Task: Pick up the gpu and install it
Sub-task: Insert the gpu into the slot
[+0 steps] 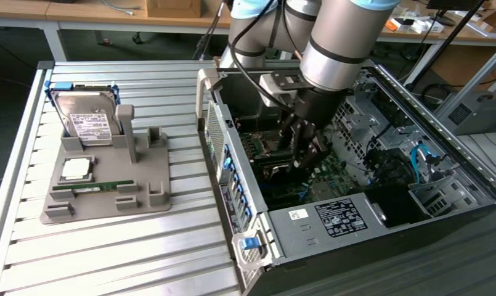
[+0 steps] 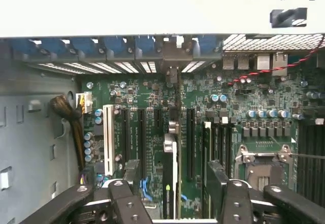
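The gpu (image 2: 170,148) is seen edge-on as a thin dark card. It stands upright in a motherboard (image 2: 152,97) slot, and its pale end bracket reaches the case's rear wall. My gripper (image 2: 172,176) hangs straight over it, open. One black finger (image 2: 131,181) is on each side of the card, with a clear gap to it on both sides. In the exterior view my gripper (image 1: 307,154) is down inside the open computer case (image 1: 330,216), above the motherboard, and it hides the card there.
On the slatted table at the exterior view's left, a grey holder (image 1: 149,197) carries a silver hard drive (image 1: 87,120), a CPU (image 1: 77,168) and a green RAM stick (image 1: 104,185). Case walls, drive cages and cables surround the gripper.
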Controlling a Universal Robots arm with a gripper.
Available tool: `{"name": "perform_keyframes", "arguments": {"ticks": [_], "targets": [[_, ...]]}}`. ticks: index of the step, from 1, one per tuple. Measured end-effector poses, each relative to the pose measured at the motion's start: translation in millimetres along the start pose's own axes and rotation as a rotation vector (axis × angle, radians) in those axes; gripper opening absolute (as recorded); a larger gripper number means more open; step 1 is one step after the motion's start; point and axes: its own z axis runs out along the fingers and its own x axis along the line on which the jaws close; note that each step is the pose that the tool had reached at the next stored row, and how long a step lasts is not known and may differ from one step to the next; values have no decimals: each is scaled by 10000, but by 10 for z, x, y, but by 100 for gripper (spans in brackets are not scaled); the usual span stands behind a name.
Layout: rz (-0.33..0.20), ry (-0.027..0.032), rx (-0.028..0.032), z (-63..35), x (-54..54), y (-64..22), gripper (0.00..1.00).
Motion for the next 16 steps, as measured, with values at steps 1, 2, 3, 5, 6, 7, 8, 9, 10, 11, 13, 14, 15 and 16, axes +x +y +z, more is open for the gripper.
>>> {"name": "perform_keyframes", "arguments": {"ticks": [1, 2, 3, 5, 6, 7, 8, 9, 10, 11, 13, 14, 15, 16], "targets": [[1, 48, 0, -6, -2, 0, 56], [0, 77, 0, -7, -2, 0, 56], [-1, 98, 2, -6, -2, 0, 56], [-1, 139, 1, -7, -3, 0, 38], [-2, 151, -1, -7, -2, 0, 38], [-5, 162, -3, -7, -2, 0, 32], [-6, 173, -10, -7, -3, 0, 32], [-11, 183, -20, -6, -3, -2, 26], [-18, 194, -39, -6, -3, -7, 20], [-23, 204, -59, -6, -3, -12, 14], [-31, 219, -106, -5, -3, -26, 11], [-35, 224, -131, -4, -3, -36, 11], [-41, 227, -178, -3, -4, -58, 11], [-55, 231, -303, -1, -4, -131, 11]]}}
